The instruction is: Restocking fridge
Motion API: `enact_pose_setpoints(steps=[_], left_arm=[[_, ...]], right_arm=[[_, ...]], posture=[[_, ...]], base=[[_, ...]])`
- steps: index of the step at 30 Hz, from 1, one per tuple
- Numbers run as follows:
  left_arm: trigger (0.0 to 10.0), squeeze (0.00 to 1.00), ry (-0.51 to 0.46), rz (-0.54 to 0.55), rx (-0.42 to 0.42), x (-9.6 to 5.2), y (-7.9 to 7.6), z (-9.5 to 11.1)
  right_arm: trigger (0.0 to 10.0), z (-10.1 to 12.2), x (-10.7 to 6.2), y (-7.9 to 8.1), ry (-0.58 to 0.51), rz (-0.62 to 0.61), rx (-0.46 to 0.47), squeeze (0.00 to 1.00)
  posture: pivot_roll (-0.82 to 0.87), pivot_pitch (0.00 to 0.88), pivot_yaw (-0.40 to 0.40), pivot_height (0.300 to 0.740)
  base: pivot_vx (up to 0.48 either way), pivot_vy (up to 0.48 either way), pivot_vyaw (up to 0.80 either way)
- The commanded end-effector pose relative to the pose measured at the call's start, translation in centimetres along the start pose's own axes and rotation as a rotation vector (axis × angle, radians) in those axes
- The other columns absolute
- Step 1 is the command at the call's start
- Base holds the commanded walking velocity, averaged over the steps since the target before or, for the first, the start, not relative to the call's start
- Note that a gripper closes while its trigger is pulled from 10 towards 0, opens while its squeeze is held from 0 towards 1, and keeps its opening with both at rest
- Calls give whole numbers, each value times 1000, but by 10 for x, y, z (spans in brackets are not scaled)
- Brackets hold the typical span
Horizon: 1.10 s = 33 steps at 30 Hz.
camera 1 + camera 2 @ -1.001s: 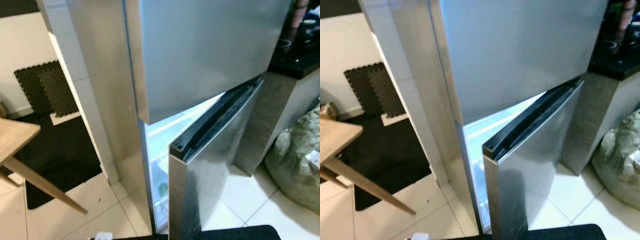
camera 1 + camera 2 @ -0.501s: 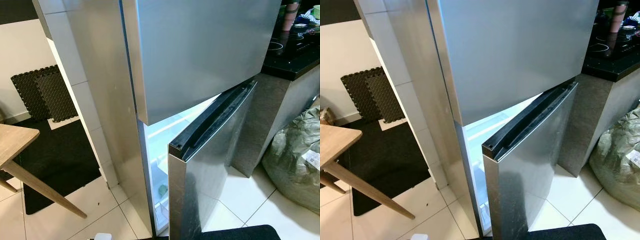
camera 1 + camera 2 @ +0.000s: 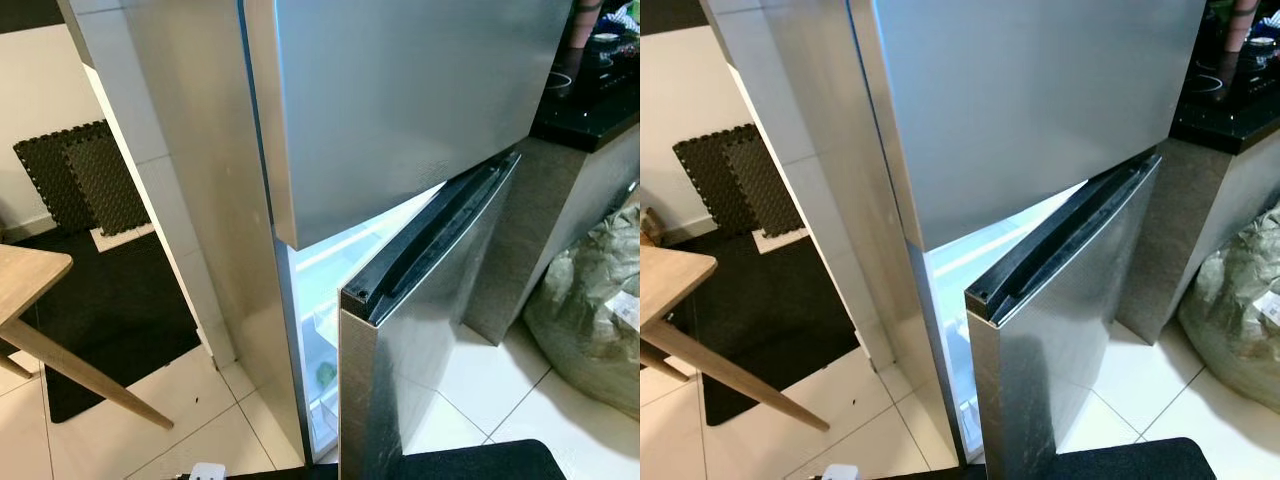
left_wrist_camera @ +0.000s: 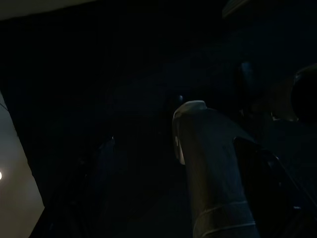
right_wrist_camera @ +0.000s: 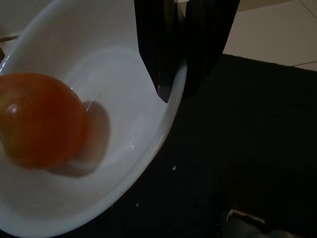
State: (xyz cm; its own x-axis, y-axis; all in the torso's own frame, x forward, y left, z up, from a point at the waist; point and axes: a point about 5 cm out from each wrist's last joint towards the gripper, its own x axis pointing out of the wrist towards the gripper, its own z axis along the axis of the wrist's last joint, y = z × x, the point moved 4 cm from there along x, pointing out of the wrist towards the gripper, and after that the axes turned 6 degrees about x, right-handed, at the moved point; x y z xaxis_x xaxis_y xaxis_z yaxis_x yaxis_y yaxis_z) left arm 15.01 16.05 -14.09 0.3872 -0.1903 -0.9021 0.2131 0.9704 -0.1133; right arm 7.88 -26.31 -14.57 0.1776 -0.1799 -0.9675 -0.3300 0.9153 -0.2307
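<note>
A steel fridge stands before me with its upper door [image 3: 400, 100] closed. The lower door [image 3: 420, 330] hangs partly open, and through the gap the lit interior [image 3: 318, 300] shows something green [image 3: 326, 374] on a low shelf. In the right wrist view my right gripper [image 5: 176, 91] is shut on the rim of a white bowl [image 5: 124, 148], which holds a round orange-red fruit [image 5: 42, 121]. The left wrist view is very dark. It shows my left gripper [image 4: 143, 129] open, its fingers [image 4: 208, 163] apart with nothing between them.
A wooden table [image 3: 30, 290] reaches in from the left above a black floor mat [image 3: 120, 300]. Dark foam tiles [image 3: 80, 180] lean on the white wall behind. A stuffed greenish bag [image 3: 590, 310] lies on the tiles at right, below a black-topped counter [image 3: 600, 110].
Only the camera has wobbled slightly. The lower fridge door stands at the same angle, and nothing else has moved.
</note>
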Motion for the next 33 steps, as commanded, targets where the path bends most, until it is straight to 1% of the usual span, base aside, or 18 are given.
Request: enact_pose_setpoints(steps=[1,11,20,33], left_arm=[[10000,0,12,8,-3,0,1,-4],[10000,0,15,5,-9,0,-1,-6],[10000,0,14,0,-6,0,-2,-6],[10000,0,17,1,1,0,-2,-7]], right_arm=[[10000,3,0,2,-7,3,-11,0],[10000,3,0,-1,-7,1,-16,0],[10000,4,0,5,-8,7,-17,0],[10000,2,1,7,-4,12,-14,0]], posture=[[-147,0,47,740],[-145,0,43,740],[-146,0,42,740],[-146,0,44,740]], base=[[-285,0,0],[-286,0,0],[-290,0,0],[-298,0,0]])
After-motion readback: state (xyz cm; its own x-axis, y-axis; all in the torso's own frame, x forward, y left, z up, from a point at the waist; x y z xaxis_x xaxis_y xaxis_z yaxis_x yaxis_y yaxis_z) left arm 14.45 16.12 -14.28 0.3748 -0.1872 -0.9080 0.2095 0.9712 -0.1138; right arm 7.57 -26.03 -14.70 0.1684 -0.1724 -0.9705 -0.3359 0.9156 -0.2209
